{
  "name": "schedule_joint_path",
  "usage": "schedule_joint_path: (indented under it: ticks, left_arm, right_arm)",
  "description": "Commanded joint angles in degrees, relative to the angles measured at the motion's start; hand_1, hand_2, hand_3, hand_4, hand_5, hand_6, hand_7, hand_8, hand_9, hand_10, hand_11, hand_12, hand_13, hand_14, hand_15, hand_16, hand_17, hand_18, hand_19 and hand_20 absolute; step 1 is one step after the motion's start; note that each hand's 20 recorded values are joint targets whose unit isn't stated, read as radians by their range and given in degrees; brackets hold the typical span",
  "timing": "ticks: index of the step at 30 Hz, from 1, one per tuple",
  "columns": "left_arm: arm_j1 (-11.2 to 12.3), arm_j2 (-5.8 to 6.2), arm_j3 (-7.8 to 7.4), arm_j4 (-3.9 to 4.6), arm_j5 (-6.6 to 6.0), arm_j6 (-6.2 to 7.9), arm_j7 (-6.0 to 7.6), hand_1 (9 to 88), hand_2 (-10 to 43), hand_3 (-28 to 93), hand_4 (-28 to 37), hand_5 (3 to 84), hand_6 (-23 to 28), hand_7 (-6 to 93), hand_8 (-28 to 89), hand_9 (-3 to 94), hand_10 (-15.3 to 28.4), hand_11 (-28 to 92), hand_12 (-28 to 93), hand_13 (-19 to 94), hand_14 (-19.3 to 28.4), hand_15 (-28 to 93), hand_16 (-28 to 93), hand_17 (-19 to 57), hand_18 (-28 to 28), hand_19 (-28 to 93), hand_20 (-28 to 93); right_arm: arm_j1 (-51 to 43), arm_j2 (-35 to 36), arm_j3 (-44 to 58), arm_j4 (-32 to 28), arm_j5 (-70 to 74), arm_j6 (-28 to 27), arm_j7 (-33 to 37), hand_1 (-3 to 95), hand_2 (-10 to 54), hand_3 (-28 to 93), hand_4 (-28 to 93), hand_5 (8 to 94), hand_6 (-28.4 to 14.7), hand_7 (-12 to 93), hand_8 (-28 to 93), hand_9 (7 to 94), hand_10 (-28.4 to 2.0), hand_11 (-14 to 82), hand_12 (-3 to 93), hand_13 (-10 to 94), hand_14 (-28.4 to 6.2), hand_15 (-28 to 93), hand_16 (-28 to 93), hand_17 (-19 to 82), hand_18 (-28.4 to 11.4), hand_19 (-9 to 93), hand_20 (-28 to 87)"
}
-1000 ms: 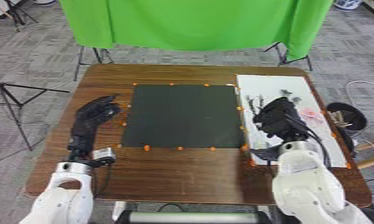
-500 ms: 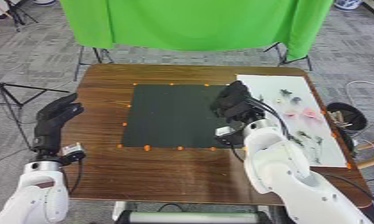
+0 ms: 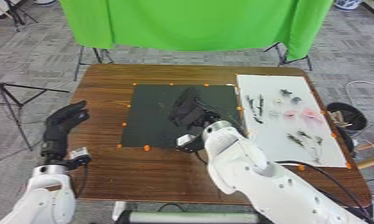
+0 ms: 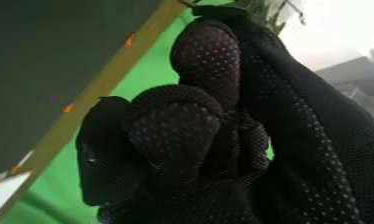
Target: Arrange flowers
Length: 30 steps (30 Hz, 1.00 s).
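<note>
Head view, black-gloved right hand tilted over dark rectangular mat, fingers closed on green leafy sprig, mostly hidden, black-gloved left hand open.

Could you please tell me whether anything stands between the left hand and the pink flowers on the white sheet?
Yes, the right hand, over the black mat, stands between the left hand and the pink flowers on the white sheet.
</note>
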Motion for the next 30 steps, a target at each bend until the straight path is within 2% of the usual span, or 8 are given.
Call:
schedule_joint_path:
  ticks: [1,3,10,16,20,24,27,30]
  left_arm:
    - [-0.38,-1.20,2.11,0.33,0.31,-0.64,-0.23,36.7,-7.9,71,-14.4,55.2,-4.9,22.2,-12,50.6,12.1,25,12,43,15.7,26,-1,11.7,12.2,12,19]
    - [-0.26,-1.26,2.82,0.27,0.00,-0.31,-0.05,36.6,-7.9,71,-14.4,55.3,-4.9,22.1,-12,50.8,11.9,25,12,43,15.7,26,-1,11.7,12.2,12,20]
    - [-2.02,-1.99,5.68,1.22,0.31,-1.59,-0.11,36.5,-8.2,71,-14.4,54.4,-4.3,22.2,-12,50.8,11.8,25,13,43,15.6,25,-1,11.8,12.0,12,20]
    - [-2.34,-2.40,6.61,1.42,0.47,-2.02,-0.36,36.5,-8.3,71,-14.5,54.1,-4.4,22.4,-12,50.6,11.5,25,13,43,15.4,25,0,11.9,12.0,11,20]
    - [-3.39,-2.89,7.53,1.95,0.88,-2.89,-0.65,36.6,-8.4,71,-14.8,54.0,-4.3,22.5,-12,50.7,11.5,24,13,43,15.4,24,0,11.9,12.0,11,20]
    - [-3.41,-3.08,7.87,1.94,0.78,-2.86,-0.62,36.7,-8.3,71,-14.8,54.1,-4.2,22.4,-12,50.6,11.5,24,13,43,15.3,24,0,11.9,12.0,11,20]
    - [-3.52,-3.61,8.27,2.02,0.90,-3.14,-0.74,36.7,-8.5,72,-14.8,54.1,-4.2,22.4,-12,50.7,11.4,24,13,43,15.2,24,0,11.9,11.9,11,20]
    - [-4.31,-4.22,9.22,2.50,1.13,-3.78,-0.92,36.8,-8.6,72,-14.8,54.1,-4.2,22.6,-12,50.6,11.4,24,13,43,15.1,24,0,11.9,11.9,11,20]
  right_arm:
    - [2.75,-3.21,-3.73,3.24,3.97,1.55,-0.74,52.2,-9.5,67,16,77.6,-1.6,30,21,93.4,-9.6,34.4,32.9,94,-0.2,61,19,76,-4.8,87,37]
    - [3.46,-4.01,-4.52,4.44,5.14,1.83,-0.67,51.8,-9.5,67,16,77.0,-1.3,32,19,93.5,-9.4,34.8,32.3,94,0.1,61,19,76,-4.6,86,37]
    - [4.90,-4.73,-7.25,6.10,8.22,5.57,0.36,50.4,-9.5,68,15,75.1,-0.2,36,16,93.7,-8.2,36.4,29.6,94,1.2,60,18,76,-3.8,85,37]
    - [6.33,-4.89,-10.28,7.84,11.41,9.81,-0.41,50.0,-9.5,68,13,72.9,0.8,40,13,93.5,-7.5,35.7,26.8,94,2.0,59,18,78,-2.6,81,37]
    - [6.34,-4.45,-10.85,8.75,14.82,12.50,-0.34,49.9,-9.5,69,10,72.2,0.8,41,12,93.6,-7.9,33.8,23.2,94,1.8,56,16,78,-2.4,77,37]
    - [7.22,-4.03,-13.74,7.62,14.65,15.71,1.36,49.9,-9.5,69,8,72.2,0.6,41,12,93.7,-7.8,33.4,19.9,94,1.8,55,14,78,-2.7,75,36]
    - [7.96,-4.16,-15.64,7.90,14.52,18.15,2.19,49.6,-9.5,69,8,72.2,0.6,41,12,93.7,-7.8,33.5,19.1,94,2.0,55,14,79,-2.7,75,36]
    - [8.43,-3.99,-17.22,7.65,15.32,21.50,3.59,49.3,-9.5,70,8,72.1,0.8,41,11,93.7,-7.3,33.8,18.2,94,2.2,55,13,79,-2.8,75,36]
